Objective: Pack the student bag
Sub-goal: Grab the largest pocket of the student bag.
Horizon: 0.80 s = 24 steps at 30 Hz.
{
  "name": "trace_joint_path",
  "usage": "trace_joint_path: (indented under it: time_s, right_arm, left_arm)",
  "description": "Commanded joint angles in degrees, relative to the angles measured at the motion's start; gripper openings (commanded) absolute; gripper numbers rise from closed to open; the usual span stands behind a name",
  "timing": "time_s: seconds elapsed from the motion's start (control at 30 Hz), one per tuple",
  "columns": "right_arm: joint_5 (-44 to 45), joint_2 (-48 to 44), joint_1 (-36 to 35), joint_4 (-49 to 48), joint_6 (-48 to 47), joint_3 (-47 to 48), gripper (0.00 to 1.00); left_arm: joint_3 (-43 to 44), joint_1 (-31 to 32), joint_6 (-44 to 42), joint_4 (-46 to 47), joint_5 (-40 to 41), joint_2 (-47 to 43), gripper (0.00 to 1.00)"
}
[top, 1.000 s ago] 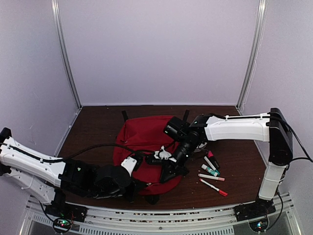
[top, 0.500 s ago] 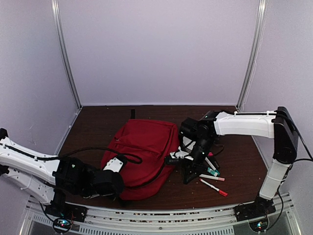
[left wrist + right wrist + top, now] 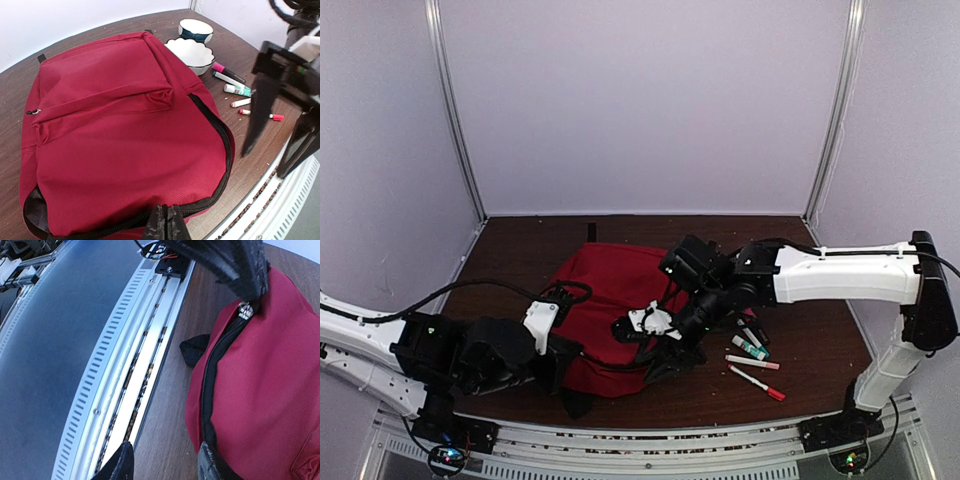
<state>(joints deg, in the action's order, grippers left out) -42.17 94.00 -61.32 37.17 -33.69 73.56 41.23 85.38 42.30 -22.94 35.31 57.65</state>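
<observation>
On the dark wooden table [image 3: 520,250], the large red fabric backpack [image 3: 125,125] lies flat; the left gripper [image 3: 165,225] pinches its near rim, probably to steady it, while the right gripper [image 3: 162,462] hangs half-parted, empty

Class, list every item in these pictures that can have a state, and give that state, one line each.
student bag: lying flat, main zip gaping at one corner.
left gripper: shut on the student bag's zip edge.
right gripper: open, holding nothing.
scalloped white bowl: upright, empty.
small blue bowl: upright, looks empty.
markers: lying flat beside the bag, not packed.
</observation>
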Motion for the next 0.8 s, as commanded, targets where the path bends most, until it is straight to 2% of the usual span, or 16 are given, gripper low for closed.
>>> trace_joint_path:
  time_s: [0.0,0.3,0.37,0.47,0.6,0.7,0.77]
  right_arm:
    - [2.7,3.3,-1.7,-15.4,11.5,-0.1,0.45]
    - [5.1,9.7,-4.9,-22.4,18.7,1.2,0.46]
    - [6.5,10.5,-5.3,-23.3,19.0,0.7,0.43]
    - [8.5,11.2,-5.0,-24.5,20.2,-0.1,0.29]
    - [6.1,10.3,-3.7,-24.5,19.9,-1.5,0.02]
    - [2.7,8.2,-2.5,-18.4,13.0,-2.3,0.0]
    - [1.2,6.7,-2.2,-7.8,2.2,-1.5,0.0]
  left_arm:
    - [0.4,-0.1,-1.8,5.8,0.6,-0.3,0.0]
    - [0.6,-0.1,-1.8,6.1,-0.3,0.3,0.0]
    - [0.2,-0.1,-1.8,6.1,-0.3,-0.4,0.0]
    - [-0.7,-0.1,-1.2,6.1,0.0,-2.0,0.0]
    - [-2.6,-0.1,-0.1,5.9,0.2,-3.9,0.0]
    - [-3.4,-0.1,1.9,2.3,-0.4,-2.7,0.0]
    - [-4.1,-0.1,3.6,-2.2,-1.1,-0.2,0.0]
